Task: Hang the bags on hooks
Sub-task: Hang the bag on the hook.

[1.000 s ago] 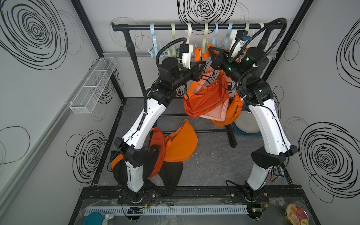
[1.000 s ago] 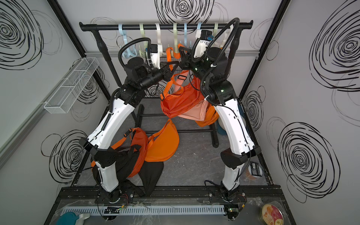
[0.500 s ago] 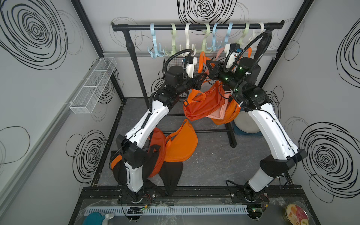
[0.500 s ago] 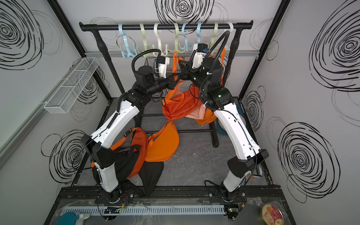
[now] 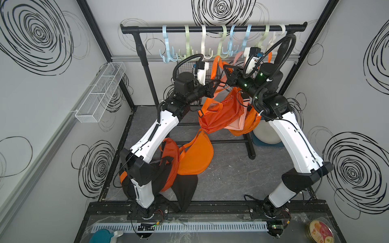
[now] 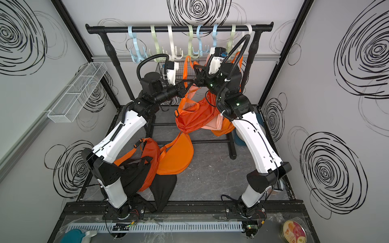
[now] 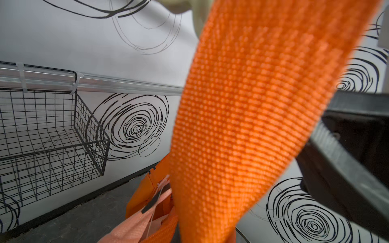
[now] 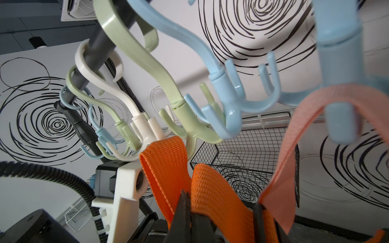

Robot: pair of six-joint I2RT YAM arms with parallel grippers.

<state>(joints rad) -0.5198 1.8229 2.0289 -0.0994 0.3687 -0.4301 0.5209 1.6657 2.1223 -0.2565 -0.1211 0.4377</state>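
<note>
Progress looks late, by my reading: your left gripper (image 5: 216,83) and right gripper (image 5: 226,72) are both pinched shut on the orange webbing strap (image 8: 166,153) of the orange bag (image 5: 221,113); the strap's loop sits just beneath the prongs of a pale green hook (image 8: 189,117) on the black rail (image 5: 210,28), not yet over one; the bag's body hangs below the grippers, clear of the surface; you have the lift over a prong and the release left.

A pink bag (image 5: 233,126) already hangs from a blue hook (image 8: 341,117); spare bags (image 5: 195,155), orange and black, lie toward the front left of the dark marbled surface (image 5: 231,174); swirl-marked walls carry a white wire basket (image 5: 101,92).
</note>
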